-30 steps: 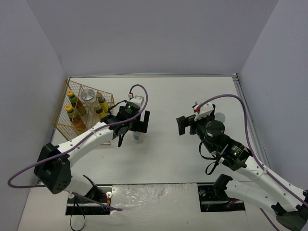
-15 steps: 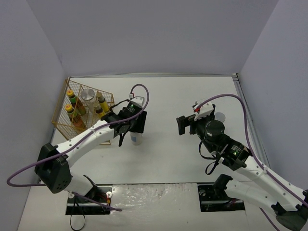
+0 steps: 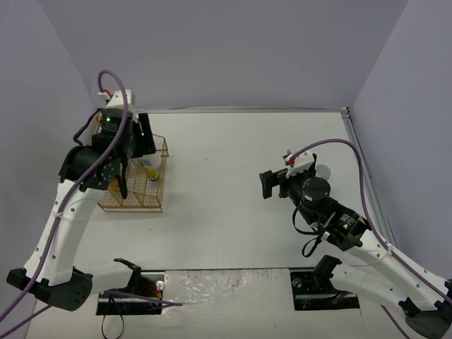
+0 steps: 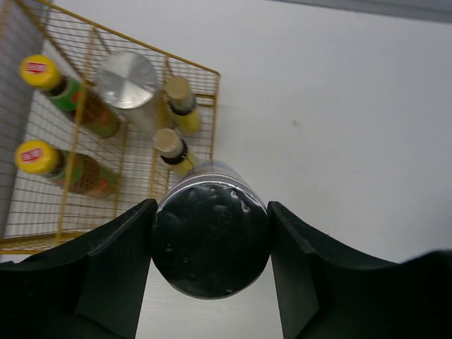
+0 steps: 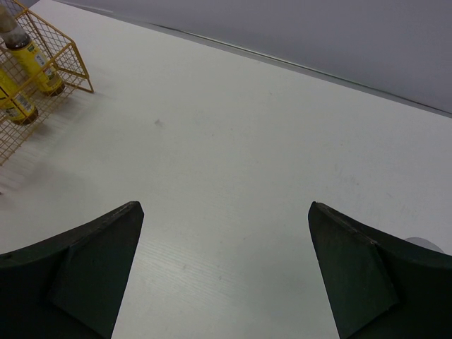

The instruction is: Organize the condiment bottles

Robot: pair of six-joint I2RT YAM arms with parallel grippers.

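My left gripper (image 4: 210, 207) is shut on a pale silver-lidded jar (image 4: 212, 240), seen end-on and dark in shadow, held above the right edge of the gold wire rack (image 4: 191, 67). In the rack stand two yellow-capped sauce bottles (image 4: 42, 74) (image 4: 35, 157), one silver-lidded jar (image 4: 128, 79) and two slim yellow-labelled bottles (image 4: 180, 95) (image 4: 169, 145). In the top view the left gripper (image 3: 139, 145) hangs over the rack (image 3: 152, 199). My right gripper (image 5: 224, 206) is open and empty over bare table (image 3: 271, 185). A third pale jar (image 3: 325, 171) stands just behind the right wrist.
The rack stands at the table's left side close to the left wall. The slim bottles (image 5: 28, 53) and the rack corner (image 5: 70, 53) show at the far left of the right wrist view. The table's right edge rail (image 3: 357, 152) runs near the right arm.
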